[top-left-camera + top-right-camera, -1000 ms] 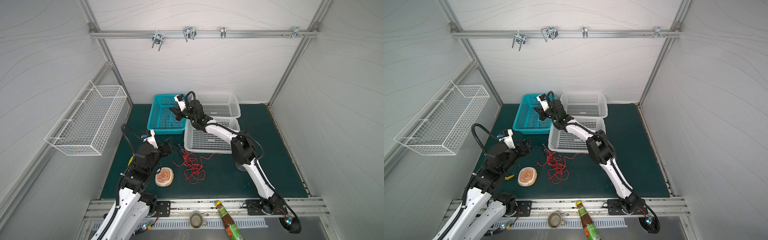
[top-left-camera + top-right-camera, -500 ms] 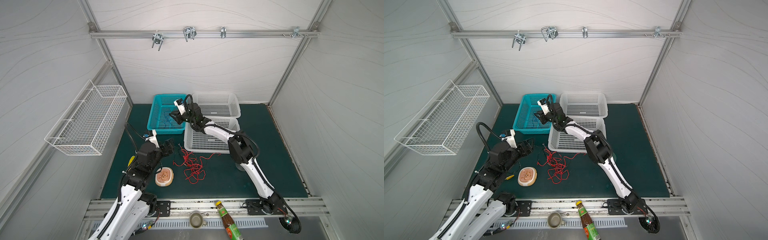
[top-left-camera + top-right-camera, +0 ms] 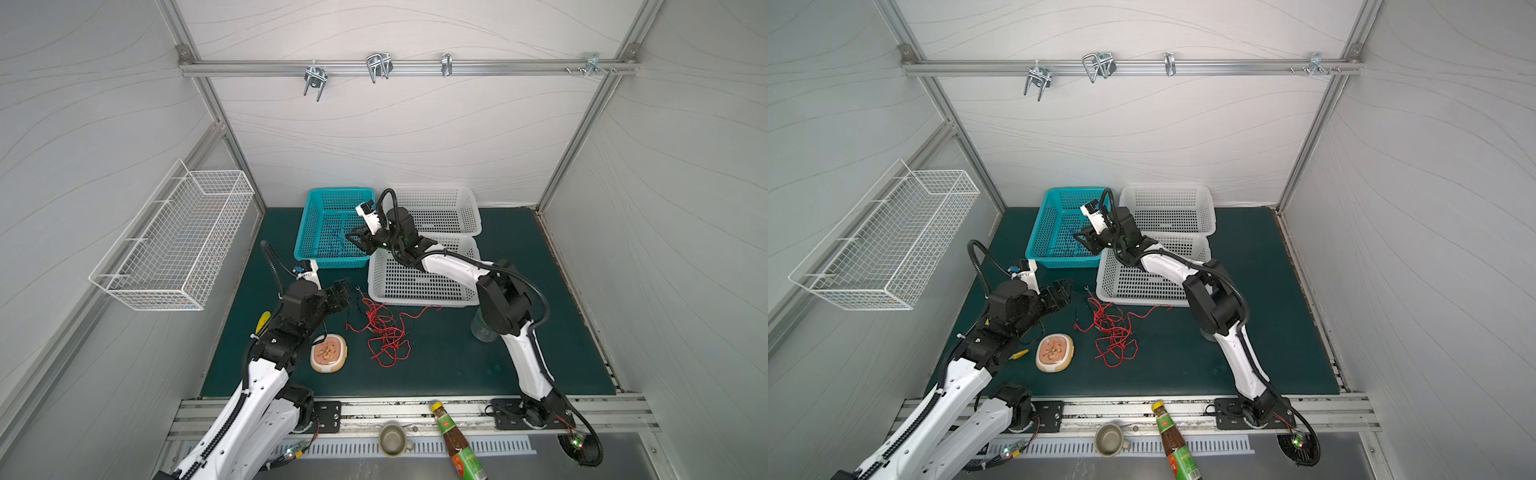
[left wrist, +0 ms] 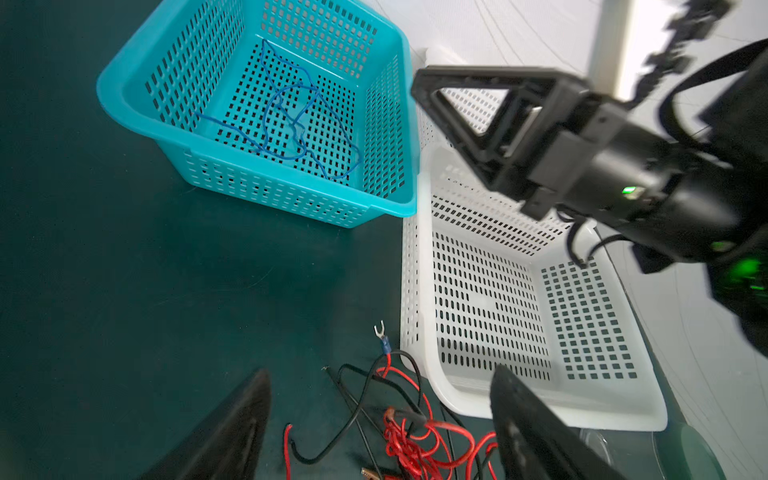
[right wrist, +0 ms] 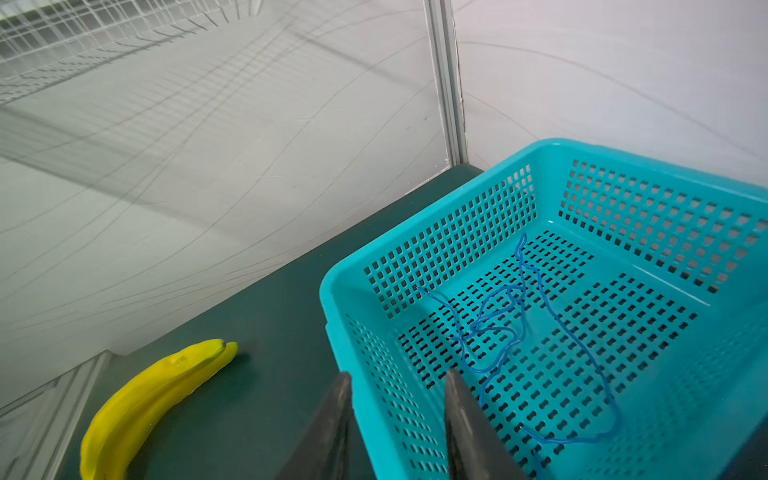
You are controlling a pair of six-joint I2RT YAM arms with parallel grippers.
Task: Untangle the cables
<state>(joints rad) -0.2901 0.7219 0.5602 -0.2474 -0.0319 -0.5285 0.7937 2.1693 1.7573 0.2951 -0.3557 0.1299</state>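
Red cables point(image 3: 384, 332) and black cables point(image 4: 357, 399) lie tangled on the table point(image 3: 457, 365), just in front of the near white basket point(image 3: 415, 300). They are thin limp wire with glossy insulation; one end carries a bare fork terminal point(image 4: 378, 330).

Left hand point(image 3: 341, 294) hovers beside the tangle, off the white basket's front left corner. Its fingers are spread wide and empty.

Blue cable point(image 5: 505, 291) lies loose in the teal basket point(image 3: 332, 261), just off the white basket's far left corner. Both baskets are rigid perforated plastic.

Right hand point(image 5: 399, 399) is over the teal basket's rim, fingers parted, nothing between them.

Judged step: blue is sorted, and separating red from black comes next. That calls for pinching one strand near a free end and drawing it out slowly.
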